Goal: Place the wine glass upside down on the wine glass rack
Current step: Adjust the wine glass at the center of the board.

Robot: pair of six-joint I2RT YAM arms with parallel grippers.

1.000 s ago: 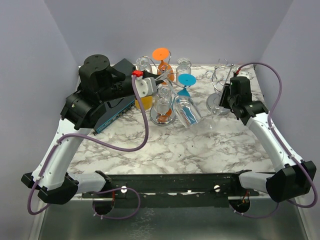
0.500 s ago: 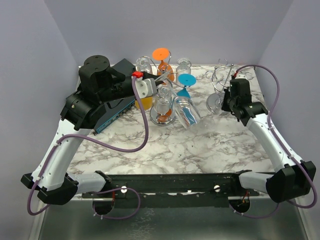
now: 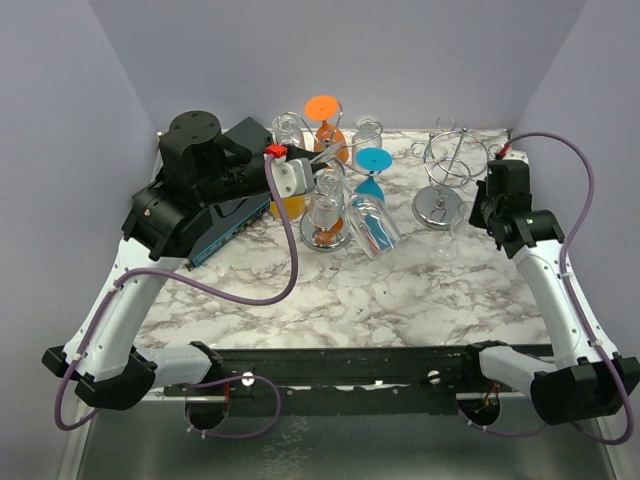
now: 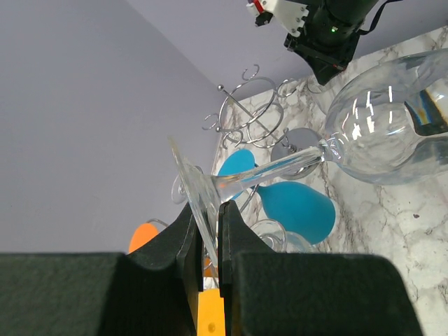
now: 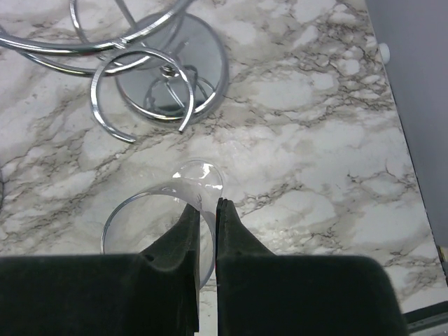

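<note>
Over the right side of the table (image 3: 400,290), the right end effector (image 5: 208,207) is clamped on the rim of a clear wine glass (image 5: 155,218). The wine glass rack (image 5: 170,72) is at its 11 o'clock. Only that wrist view shows the grip. The left end effector (image 4: 208,210) pinches the foot of a second glass (image 4: 381,129).

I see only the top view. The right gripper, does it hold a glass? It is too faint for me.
Observer: Yes, the right wrist view shows the right gripper shut on the rim of a clear glass.
Operator: Does it touch the rack?
Observer: No, the rack stands just beyond it, with a gap between.
Operator: And the left gripper?
Observer: The left gripper pinches a second glass by its flat foot.
</note>
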